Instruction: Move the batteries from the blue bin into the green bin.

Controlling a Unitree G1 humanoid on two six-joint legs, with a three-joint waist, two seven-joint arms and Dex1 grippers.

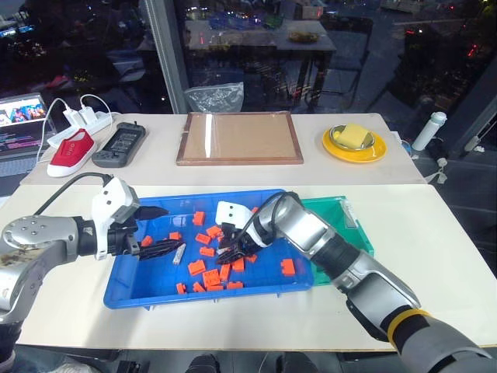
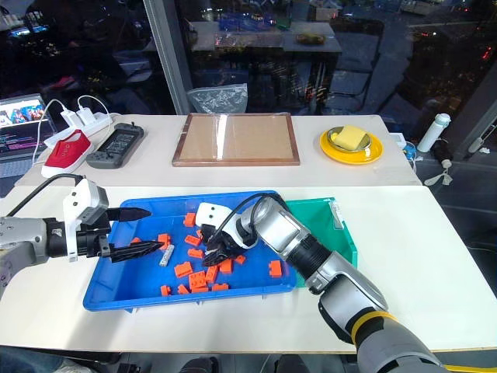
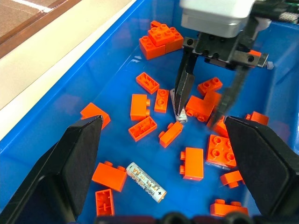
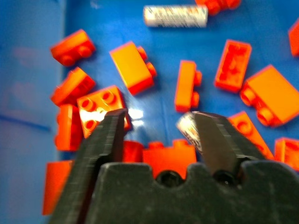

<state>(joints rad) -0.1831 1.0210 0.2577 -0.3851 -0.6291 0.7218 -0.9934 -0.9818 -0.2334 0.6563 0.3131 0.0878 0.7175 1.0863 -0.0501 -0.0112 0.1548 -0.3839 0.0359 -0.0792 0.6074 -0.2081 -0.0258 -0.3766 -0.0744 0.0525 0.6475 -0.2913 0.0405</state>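
Observation:
The blue bin lies on the near table, strewn with orange blocks. One battery lies loose on its floor toward the left, also seen as a pale cylinder. My left gripper hovers open over the bin's left part, just beside that battery. My right gripper reaches down into the bin's middle among the blocks, its fingers apart. A second battery rests against the inner face of one finger, while the other finger stands clear of it. The green bin adjoins the blue bin's right side, partly hidden by my right arm.
On the far table lie a brown wooden-framed board, a yellow dish, a red shoe, a black handset and a white power strip. A white bottle stands at the right edge.

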